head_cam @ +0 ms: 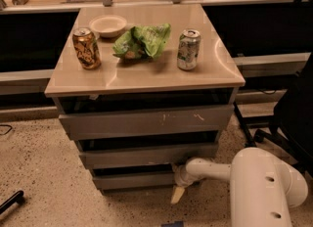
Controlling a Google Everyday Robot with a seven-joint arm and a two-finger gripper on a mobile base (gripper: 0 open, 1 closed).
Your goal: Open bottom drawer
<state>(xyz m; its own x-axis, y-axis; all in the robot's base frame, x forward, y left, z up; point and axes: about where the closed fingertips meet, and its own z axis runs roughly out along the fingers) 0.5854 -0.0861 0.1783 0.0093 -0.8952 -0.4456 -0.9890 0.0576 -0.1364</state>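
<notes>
The tool [178, 193] sits low at the right end of the bottom drawer [132, 180], whose grey front runs leftward from it; whether it is released or clenched cannot be told. Above and beyond the tool, the counter [146, 77] carries a brown can [86, 48], a green bag [143, 41], a silver can [189, 50] and a bowl [108, 25].

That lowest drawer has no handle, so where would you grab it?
Probably hook the top edge of the bottom drawer front, reaching from the front into the dark gap above it; the face is flat. The gripper sits by its right end.
</notes>
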